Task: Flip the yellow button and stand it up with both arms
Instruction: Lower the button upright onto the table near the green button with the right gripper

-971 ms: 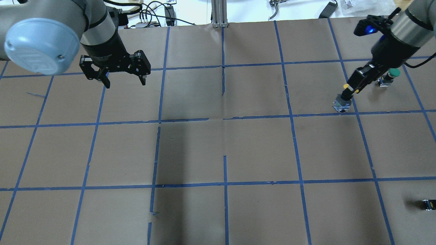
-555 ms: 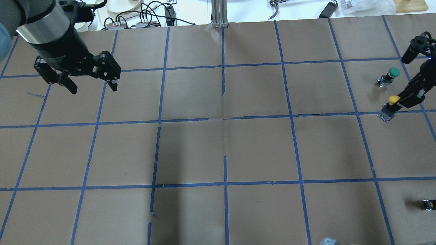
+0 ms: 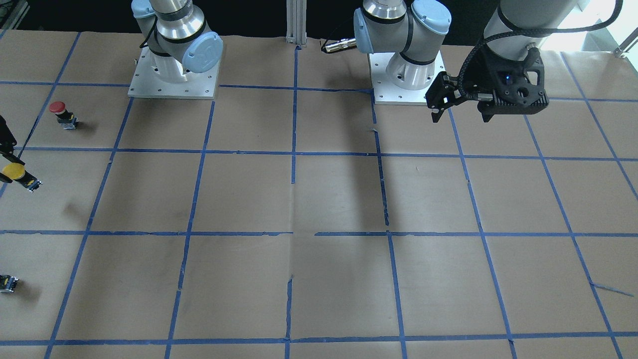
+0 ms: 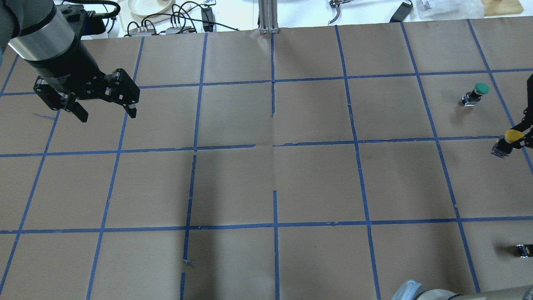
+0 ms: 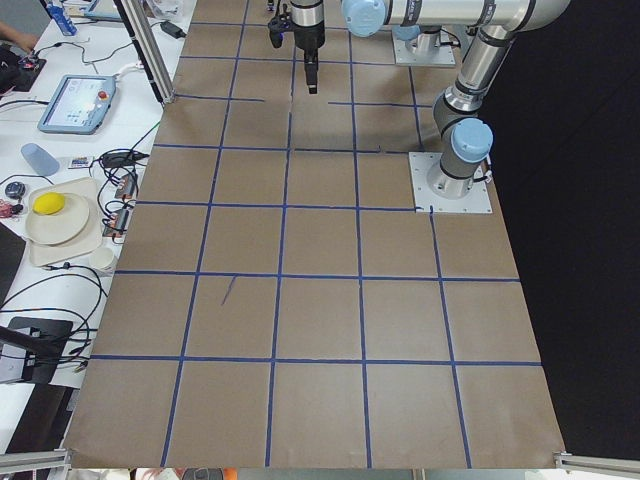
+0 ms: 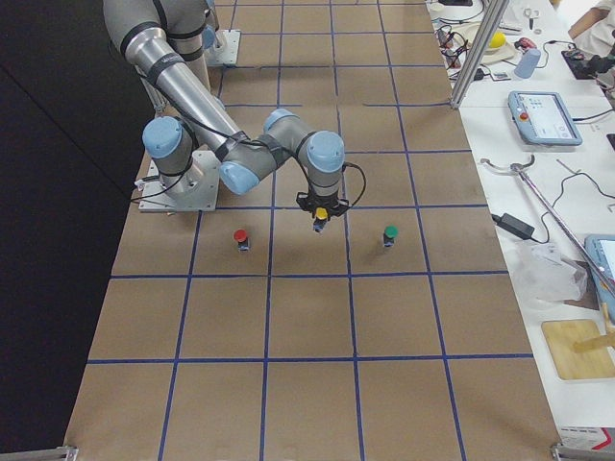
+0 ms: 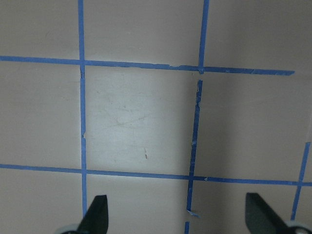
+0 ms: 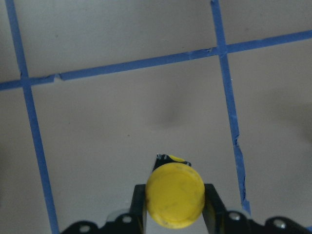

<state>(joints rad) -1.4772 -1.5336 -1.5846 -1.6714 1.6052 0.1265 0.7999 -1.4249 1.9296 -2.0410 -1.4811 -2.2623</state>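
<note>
R gripper (image 8: 174,207) is clamped on the yellow button (image 8: 174,195). Its two black fingers (image 8: 138,201) pinch the button from either side just under the cap, so the gap is narrow. In the R wrist cam the round yellow cap faces the lens and hides most of the body; a bit of black collar shows behind it. Button is off the table (image 4: 316,183), w/ its shadow lying apart from it on the brown paper. In the overhead view it's at the far right edge, tilted, cap up and to the right, grey block body lower left, just beside a blue tape line (image 4: 395,141). Only the tips of that gripper show there; the rest is out of frame.

From the right-side cam the button hangs betw. a red button (image 6: 240,236) and a green button (image 6: 390,233). Both stand upright on the paper, each well apart from it. The red button's body shows lower at the overhead view's right edge, well apart from the others.

L arm (image 4: 46,37) comes in at the overhead view's top left. L gripper (image 4: 107,113) is spread wide and empty, hovering over the paper on the opposite side of the table. L wrist cam shows both fingertips (image 7: 95,217) at the bottom corners, w/ taped grid betw. them.
</note>
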